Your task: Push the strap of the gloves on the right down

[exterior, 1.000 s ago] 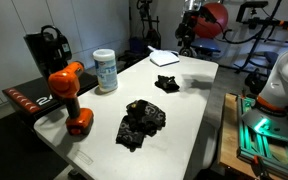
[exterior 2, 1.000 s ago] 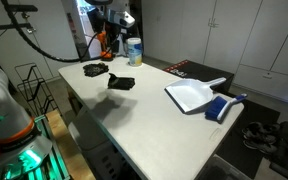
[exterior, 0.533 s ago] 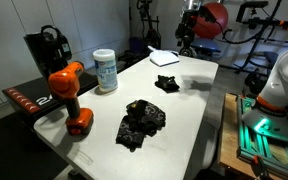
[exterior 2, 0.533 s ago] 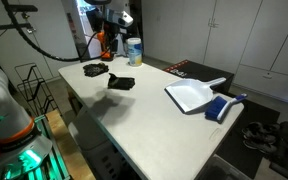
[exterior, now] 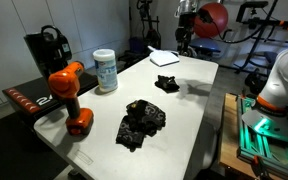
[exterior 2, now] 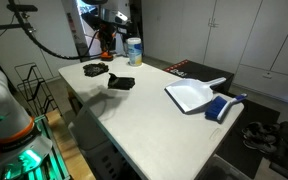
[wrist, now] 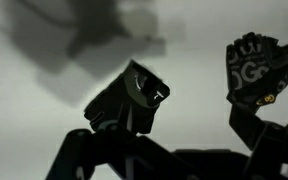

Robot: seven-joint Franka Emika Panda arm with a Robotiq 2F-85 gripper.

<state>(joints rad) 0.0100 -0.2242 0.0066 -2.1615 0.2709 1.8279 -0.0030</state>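
Hanging above the far end of the white bench (exterior: 187,112), your gripper (exterior: 183,47) is well clear of the surface. In the wrist view its dark fingers (wrist: 72,160) frame the lower corners, so the jaws stand wide with nothing between them.

The wrist view shows two gloves below you. A crumpled black fabric glove (wrist: 129,100) lies near the middle with a pale grey tab on its upper edge. A black glove with pale lettering (wrist: 256,75) lies at the right edge, close to your right-hand finger. Its strap is marked by a small yellow logo. The two gloves lie apart, not touching.

In an exterior view one glove sits near mid-bench (exterior: 166,83) and the other, bulkier heap (exterior: 142,122) lies nearer the camera.

An orange and black cordless drill (exterior: 69,97) stands on the bench corner, with a white cylindrical wipes tub (exterior: 105,70) beside it. A white plastic dustpan (exterior 2: 189,97) and a blue hand brush (exterior 2: 224,106) rest well apart from the gloves.
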